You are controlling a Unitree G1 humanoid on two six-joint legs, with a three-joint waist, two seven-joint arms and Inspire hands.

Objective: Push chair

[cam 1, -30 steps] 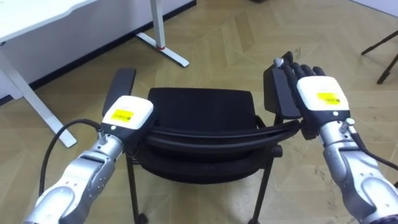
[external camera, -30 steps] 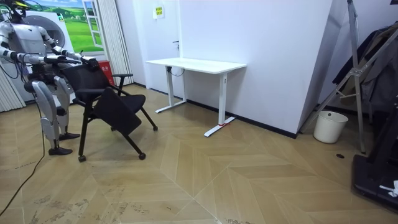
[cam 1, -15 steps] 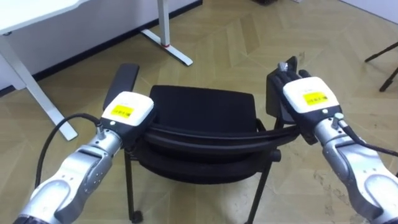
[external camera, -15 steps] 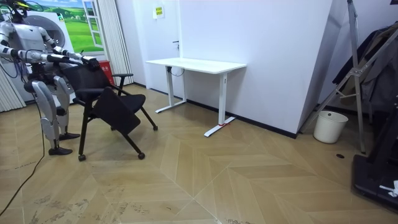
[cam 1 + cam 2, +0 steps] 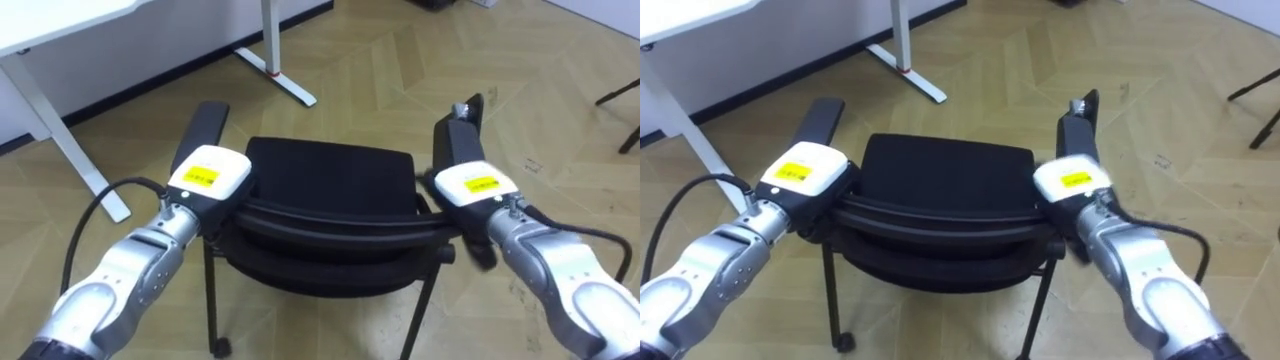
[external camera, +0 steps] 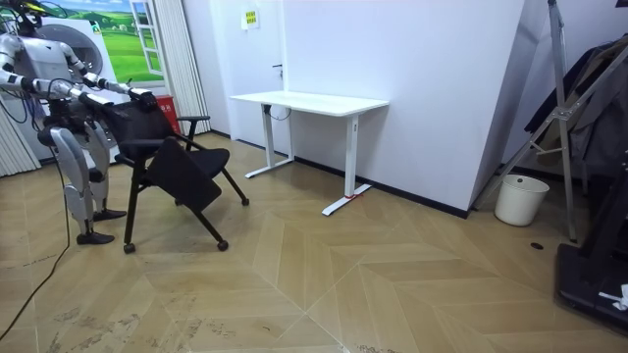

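Both arms reach forward and slightly down from the near edge, forearms angled in toward the chair point(image 5: 330, 170), which stands straight ahead of the robot with its seat facing away. The left hand point(image 5: 208, 178) lies knuckles-up on the left end of the curved black backrest point(image 5: 340, 218), just near of the left armrest point(image 5: 200, 135). The right hand point(image 5: 468, 186) is still moving in over the right end of the backrest, at the near end of the right armrest point(image 5: 456, 145). Each hand shows only its white back with a yellow label. The fingers are tucked under and beyond it, so I cannot tell whether they are apart, together or clamped on the chair frame.

The eye views give the top of the chair: the seat pad far of the backrest, both armrests pointing away, and thin legs going down to the parquet floor point(image 5: 380, 60). A white desk point(image 5: 60, 20) shows at the far left.

The room view shows the whole stance. The robot stands upright at the room view's left, behind the chair, arms stretched out level to the top of the backrest. All the chair's legs are on the floor. The desk stands against the white wall, well apart from the chair toward the room view's right. A white bin point(image 6: 520, 199) stands further right, near a dark rack point(image 6: 574, 118).
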